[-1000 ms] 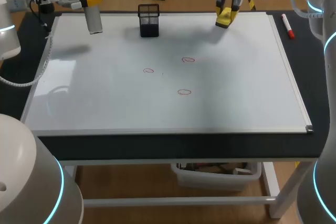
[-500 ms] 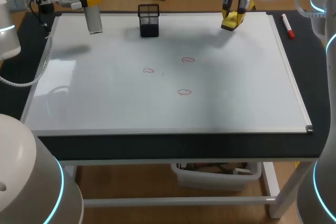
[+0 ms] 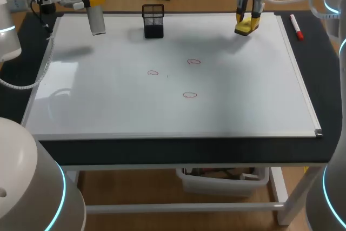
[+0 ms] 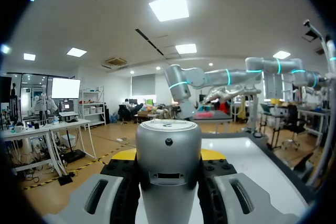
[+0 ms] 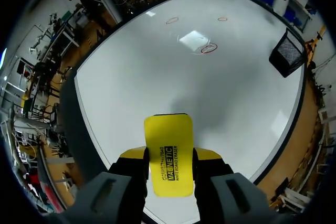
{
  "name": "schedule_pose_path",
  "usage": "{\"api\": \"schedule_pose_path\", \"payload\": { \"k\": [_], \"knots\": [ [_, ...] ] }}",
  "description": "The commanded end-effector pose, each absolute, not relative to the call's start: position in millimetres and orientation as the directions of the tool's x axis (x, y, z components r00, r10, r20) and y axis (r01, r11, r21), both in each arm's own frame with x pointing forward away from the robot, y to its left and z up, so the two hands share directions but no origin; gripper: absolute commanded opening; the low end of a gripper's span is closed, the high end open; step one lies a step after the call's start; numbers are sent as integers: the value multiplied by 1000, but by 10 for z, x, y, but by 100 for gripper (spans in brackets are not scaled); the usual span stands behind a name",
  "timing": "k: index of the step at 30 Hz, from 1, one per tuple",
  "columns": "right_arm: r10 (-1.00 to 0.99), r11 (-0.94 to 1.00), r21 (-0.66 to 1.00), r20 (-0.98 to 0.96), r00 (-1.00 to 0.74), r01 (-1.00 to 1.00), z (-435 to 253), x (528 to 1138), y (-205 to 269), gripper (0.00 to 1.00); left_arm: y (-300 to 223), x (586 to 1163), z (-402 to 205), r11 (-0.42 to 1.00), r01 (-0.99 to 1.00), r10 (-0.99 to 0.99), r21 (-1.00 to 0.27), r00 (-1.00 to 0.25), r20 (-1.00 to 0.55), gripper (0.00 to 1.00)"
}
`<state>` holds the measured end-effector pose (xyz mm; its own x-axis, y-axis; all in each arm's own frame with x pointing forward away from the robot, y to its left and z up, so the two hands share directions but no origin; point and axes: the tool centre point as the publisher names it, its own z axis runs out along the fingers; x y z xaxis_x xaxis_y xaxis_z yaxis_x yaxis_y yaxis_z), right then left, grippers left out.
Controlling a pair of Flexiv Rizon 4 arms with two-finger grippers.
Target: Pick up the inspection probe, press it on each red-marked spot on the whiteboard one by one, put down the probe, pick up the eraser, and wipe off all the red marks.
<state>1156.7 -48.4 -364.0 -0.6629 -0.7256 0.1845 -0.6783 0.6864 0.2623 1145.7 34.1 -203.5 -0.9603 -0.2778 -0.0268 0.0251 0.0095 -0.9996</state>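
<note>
Three marks [image 3: 189, 94] remain unwiped; right gripper [image 3: 247, 24], closed on the eraser [image 5: 168, 150], drifts toward the upper right, away from them. Left gripper [image 3: 94, 1] clamps the probe [image 3: 97, 20], upper left.

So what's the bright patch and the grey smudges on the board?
Right wrist view: the patch on the whiteboard is glare from a lamp; the smudge ahead of the eraser is its shadow. Head view: another soft shadow lies near the probe.
</note>
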Motion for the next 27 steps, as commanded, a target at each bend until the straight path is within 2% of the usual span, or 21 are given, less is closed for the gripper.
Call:
{"api": "schedule_pose_path", "payload": {
  "k": [1,16,27],
  "knots": [
    [-716,666,480,198,-669,-571,-3677,11627,-543,0,335,11438,-2021,10,27,-282,-1000,-959,-28,0],
    [-623,775,304,230,-747,-553,-3792,11594,-618,0,335,11438,-2021,10,27,-282,-1000,-959,-28,0],
    [-604,792,271,217,-767,-547,-3818,11572,-616,0,335,11438,-2021,10,27,-282,-1000,-959,-28,0]
  ]
}}
